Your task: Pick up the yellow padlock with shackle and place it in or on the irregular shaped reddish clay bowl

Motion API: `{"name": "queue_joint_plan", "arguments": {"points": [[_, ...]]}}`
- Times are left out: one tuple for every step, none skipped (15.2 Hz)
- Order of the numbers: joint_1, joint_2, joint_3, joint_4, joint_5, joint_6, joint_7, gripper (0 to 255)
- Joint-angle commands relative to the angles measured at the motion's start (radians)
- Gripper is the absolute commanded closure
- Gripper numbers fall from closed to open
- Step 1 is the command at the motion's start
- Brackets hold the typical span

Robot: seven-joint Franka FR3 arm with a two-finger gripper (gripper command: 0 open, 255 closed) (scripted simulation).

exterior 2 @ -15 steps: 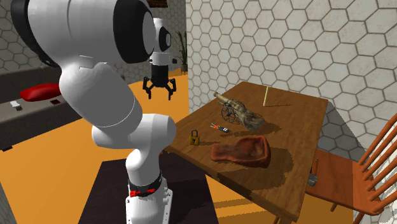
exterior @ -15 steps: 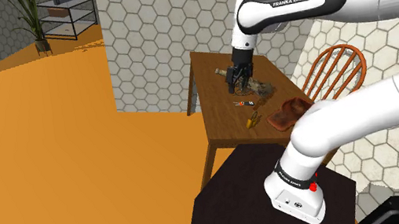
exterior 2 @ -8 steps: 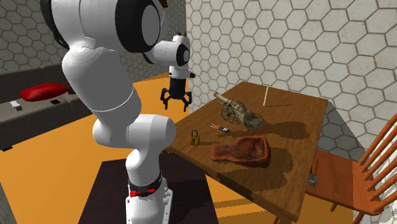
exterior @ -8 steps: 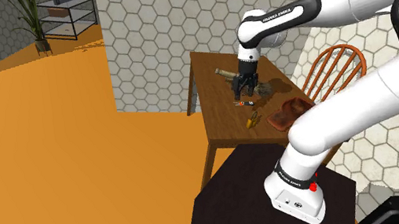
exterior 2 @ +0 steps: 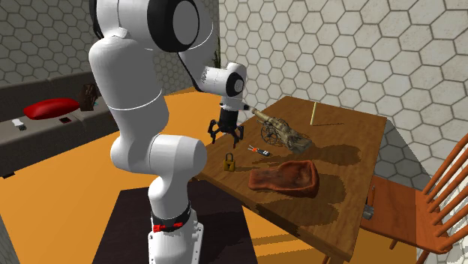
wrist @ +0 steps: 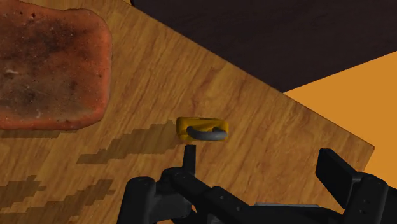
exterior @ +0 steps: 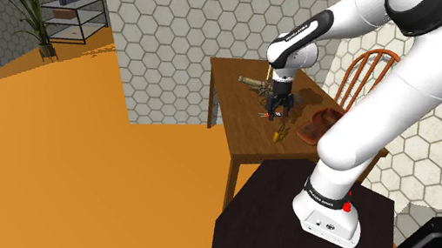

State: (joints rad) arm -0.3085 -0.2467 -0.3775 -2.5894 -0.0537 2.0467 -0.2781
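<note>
1. Gripper is hovering wide open, clasping nothing, above yellow padlock.
2. Padlock is sitting by table near edge, left of and apart from reddish bowl.
3. Toy cannon is lying farther back.

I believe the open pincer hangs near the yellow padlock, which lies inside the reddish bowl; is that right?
Not quite: the padlock is not inside the bowl but on the table beside it, as the wrist view shows. The open pincer does hang near it.
</note>
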Motion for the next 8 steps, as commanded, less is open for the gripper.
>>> {"name": "queue_joint_plan", "arguments": {"points": [[-0.015, 0.084, -0.035, 0.016, 0.014, 0.048, -0.036, 0], [-0.023, 0.12, -0.05, 0.024, 0.022, 0.065, -0.054, 0], [-0.027, 0.138, -0.057, 0.028, 0.027, 0.073, -0.063, 0], [-0.027, 0.145, -0.057, 0.019, 0.03, 0.089, -0.065, 0], [-0.026, 0.152, -0.057, 0.01, 0.033, 0.104, -0.068, 0], [-0.026, 0.16, -0.058, 0.002, 0.036, 0.12, -0.07, 0], [-0.025, 0.168, -0.058, -0.007, 0.04, 0.135, -0.073, 0], [-0.024, 0.176, -0.058, -0.015, 0.044, 0.151, -0.077, 0]]}}
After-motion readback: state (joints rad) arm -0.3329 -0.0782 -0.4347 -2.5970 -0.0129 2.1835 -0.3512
